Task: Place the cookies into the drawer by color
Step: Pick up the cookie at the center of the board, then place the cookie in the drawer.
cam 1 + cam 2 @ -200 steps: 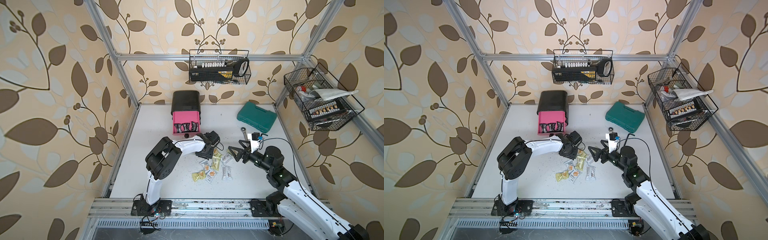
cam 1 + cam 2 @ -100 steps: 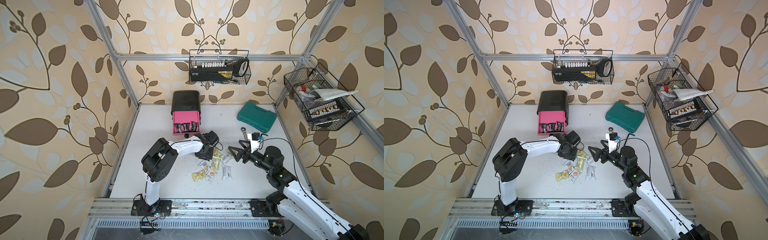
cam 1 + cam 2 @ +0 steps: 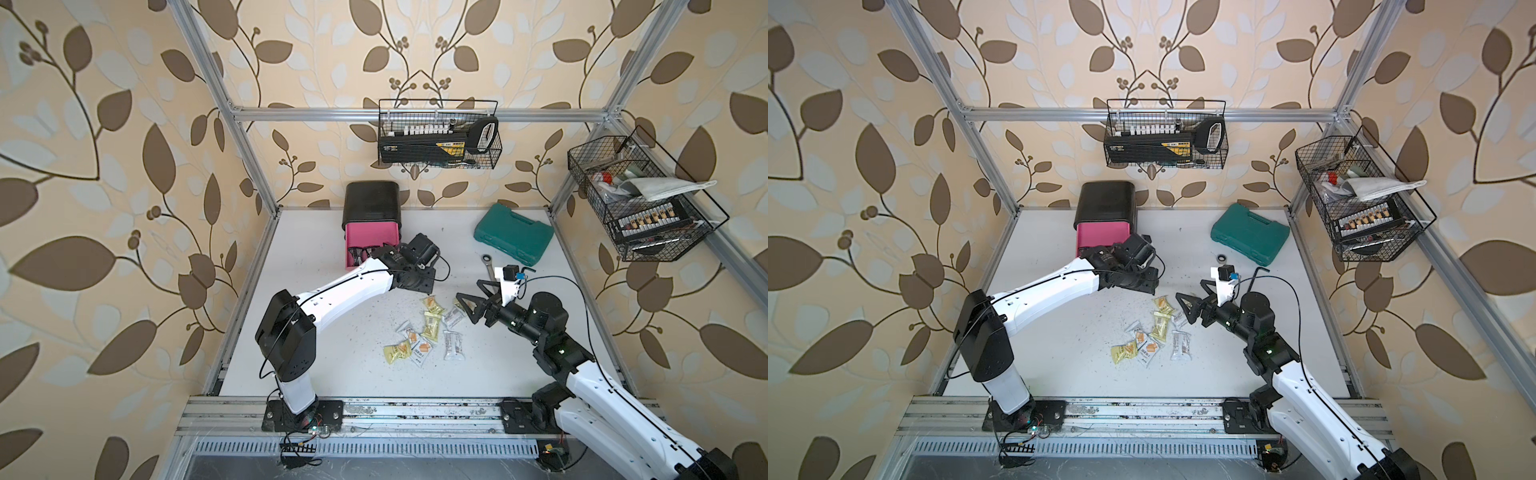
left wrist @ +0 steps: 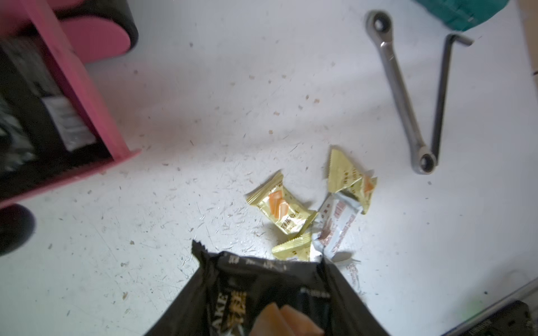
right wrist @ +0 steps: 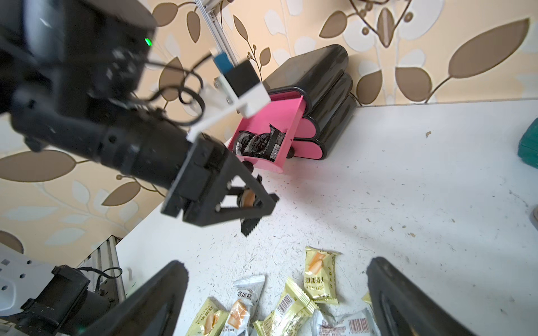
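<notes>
Left gripper (image 5: 259, 197) first. Its jaws are drawn partway in and clamped on a black packet (image 4: 262, 293). In the right wrist view we see the wrapper's serrated end poking out below the fingers, and the left wrist view shows an orange biscuit printed on it. The packet hangs clear of the table (image 3: 345, 365), just off the front of the open top drawer (image 5: 270, 128) of the cabinet (image 3: 371, 199). Inside that drawer lie other black wrappers (image 5: 257, 142), bunched together, and we cannot count them for sure. The two drawers under it are closed.

Over to the right gripper (image 3: 468, 292). Its jaws are spread wide, with nothing between them and nothing touching them. It hovers at the edge of the loose cookies (image 3: 428, 332), pointing across them. These are yellow and white packets scattered mid-table, well apart from the drawer. One white packet lies just beneath its fingertips.

Behind that arm a wrench (image 4: 401, 96) and a hex key (image 4: 442, 96) rest on the table, close together at one end, and the teal case (image 3: 515, 239) sits near the back wall.
</notes>
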Robot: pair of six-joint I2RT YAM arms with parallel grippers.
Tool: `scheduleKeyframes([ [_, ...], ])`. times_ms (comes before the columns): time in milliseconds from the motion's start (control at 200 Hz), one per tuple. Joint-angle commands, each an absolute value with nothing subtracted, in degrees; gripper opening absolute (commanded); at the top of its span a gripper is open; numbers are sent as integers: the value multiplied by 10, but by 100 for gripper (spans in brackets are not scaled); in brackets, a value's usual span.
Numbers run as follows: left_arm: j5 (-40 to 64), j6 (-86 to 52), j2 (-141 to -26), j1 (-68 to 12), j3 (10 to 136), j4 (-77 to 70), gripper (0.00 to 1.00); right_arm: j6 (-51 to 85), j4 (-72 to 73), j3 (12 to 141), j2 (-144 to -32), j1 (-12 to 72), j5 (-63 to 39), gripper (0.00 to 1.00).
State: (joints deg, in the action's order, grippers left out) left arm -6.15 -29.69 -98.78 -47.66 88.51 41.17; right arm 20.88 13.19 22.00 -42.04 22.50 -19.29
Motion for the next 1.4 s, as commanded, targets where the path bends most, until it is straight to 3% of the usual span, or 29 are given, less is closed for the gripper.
scheduleKeyframes([
  [0,-92,-246,-964,-439,934,451,54,203,154,219,-429,228,-222,99],
  [630,-84,-181,-1017,-247,983,412,55,202,141,222,-423,228,-207,99],
  [1140,-97,-148,-1116,-219,1053,410,57,199,133,224,-418,228,-200,99],
  [1395,-98,-147,-1122,-217,1061,407,71,199,132,225,-418,228,-200,99],
])
